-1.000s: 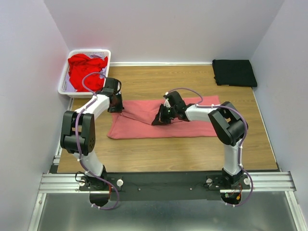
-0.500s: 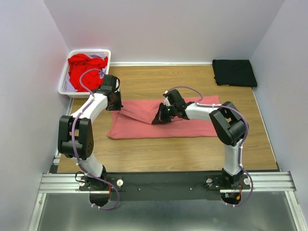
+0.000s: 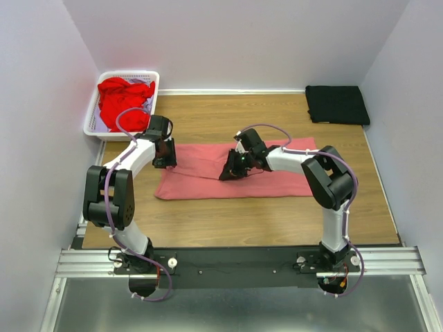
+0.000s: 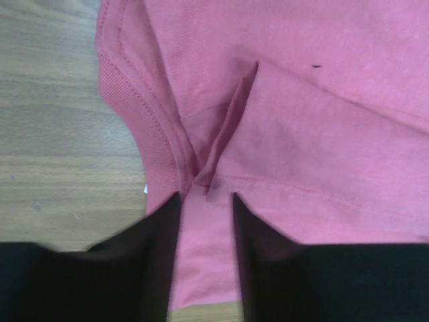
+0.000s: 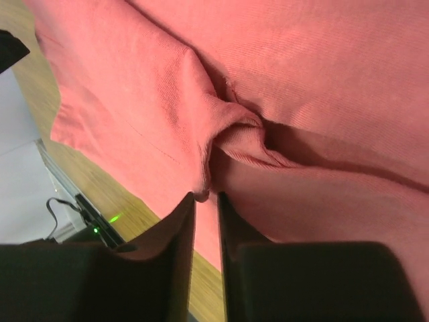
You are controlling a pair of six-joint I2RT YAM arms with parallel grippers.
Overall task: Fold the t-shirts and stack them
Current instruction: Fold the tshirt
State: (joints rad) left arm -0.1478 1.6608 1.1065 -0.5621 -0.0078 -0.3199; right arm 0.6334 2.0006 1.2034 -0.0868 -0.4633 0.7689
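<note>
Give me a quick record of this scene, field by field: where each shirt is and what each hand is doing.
Pink shirt: laid out mid-table, a fold across its left part
Red shirt: crumpled in the white basket, far left
Black shirt: folded, far right corner of the table
Left hand: open, over the pink shirt's left edge
Right hand: fingertips at a bunched ridge mid-shirt; grip unclear

Matt, finely ribbed knit cloth on the salmon-pink t-shirt (image 4: pixel 322 134), with stitched hems. Soft, crumpled cloth in the red t-shirt (image 3: pixel 121 100), far left, inside a white plastic lattice basket (image 3: pixel 131 75). Matt cloth on the black t-shirt (image 3: pixel 337 104), far right. Smooth wood-grain table (image 3: pixel 242 117).
</note>
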